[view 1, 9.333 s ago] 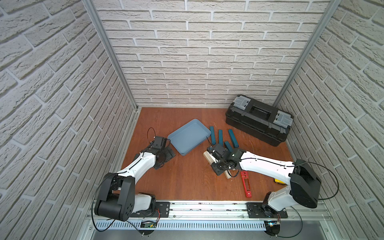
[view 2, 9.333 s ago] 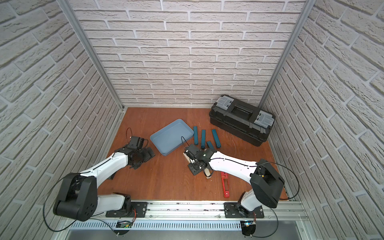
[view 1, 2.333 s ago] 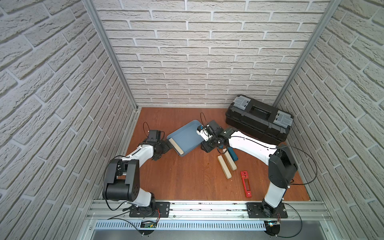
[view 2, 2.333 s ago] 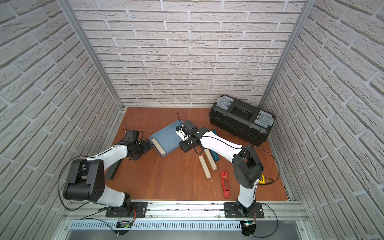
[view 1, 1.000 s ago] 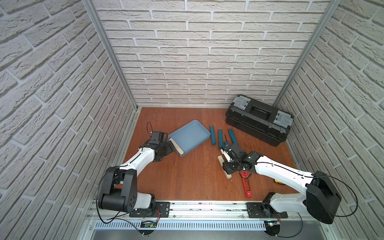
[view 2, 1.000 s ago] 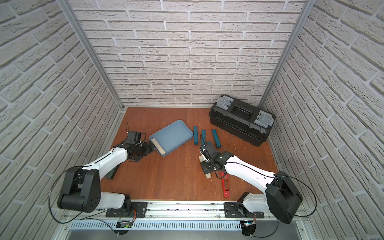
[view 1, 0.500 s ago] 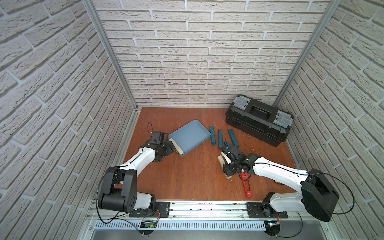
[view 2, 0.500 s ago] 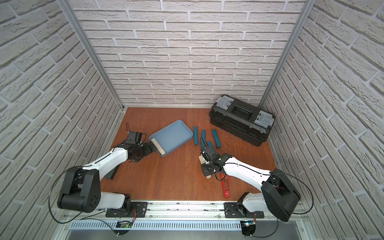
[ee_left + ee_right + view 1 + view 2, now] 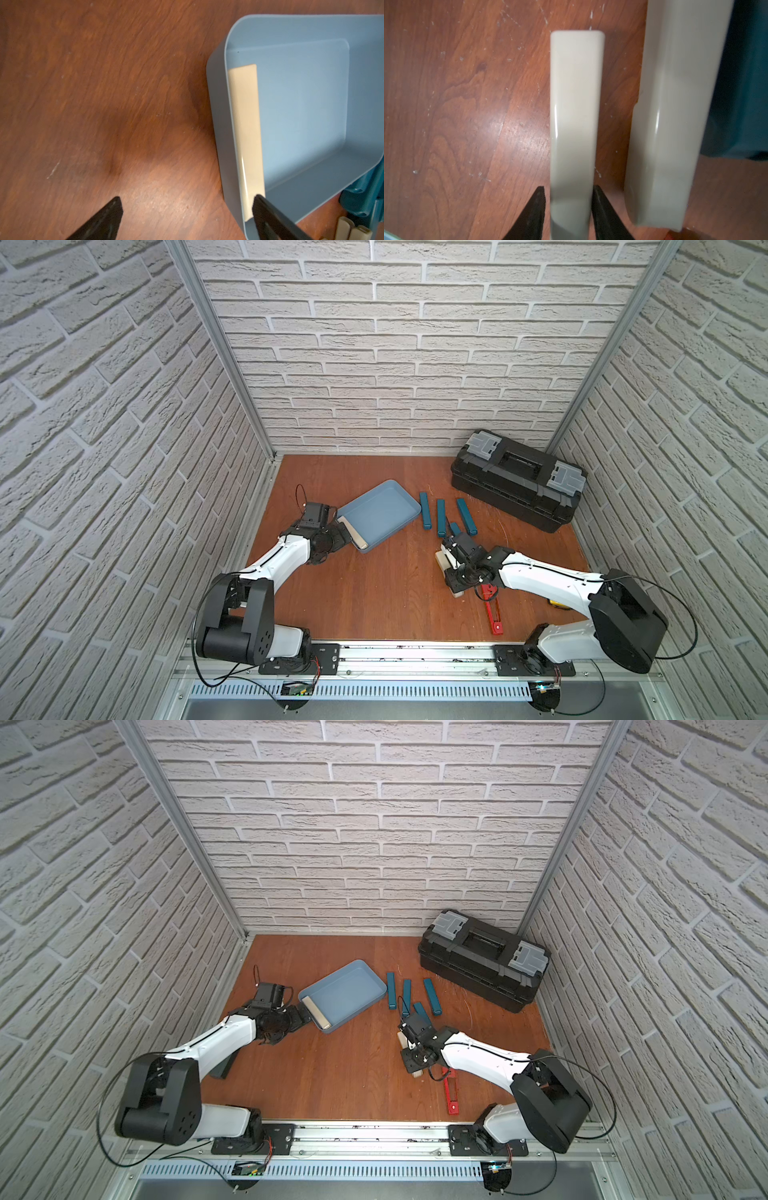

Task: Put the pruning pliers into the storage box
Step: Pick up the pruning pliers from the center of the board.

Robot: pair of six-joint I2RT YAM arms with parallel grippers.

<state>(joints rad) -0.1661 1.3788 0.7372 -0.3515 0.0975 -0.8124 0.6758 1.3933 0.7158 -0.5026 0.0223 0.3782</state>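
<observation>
Red and slim, the pruning pliers (image 9: 493, 614) are lying flat on the wooden table (image 9: 374, 593). They are sitting just beside the right gripper (image 9: 456, 583), on its side nearer the robot's base, and no finger is touching them. Both top views are showing this.

The right gripper is reaching down, narrow, over a cream bar (image 9: 576, 104). In the right wrist view its two black fingertips (image 9: 538, 199) are sitting close against the bar's long sides. I cannot tell whether they are pressing on it. A second cream bar (image 9: 675, 104) is lying just beside the first, outside the fingers. Beyond the gripper's tips, several teal bars (image 9: 440, 516) are lying on the table, and a black toolbox (image 9: 515, 481) is standing farther on.

The light blue storage box (image 9: 386, 506) is sitting well apart from the right gripper, right at the left gripper (image 9: 186, 198). The left gripper is spread wide. One of its fingertips is showing over the box's near end and the other over bare table. Inside the box, a third cream bar (image 9: 246, 124) is lying along the wall nearest that gripper.
</observation>
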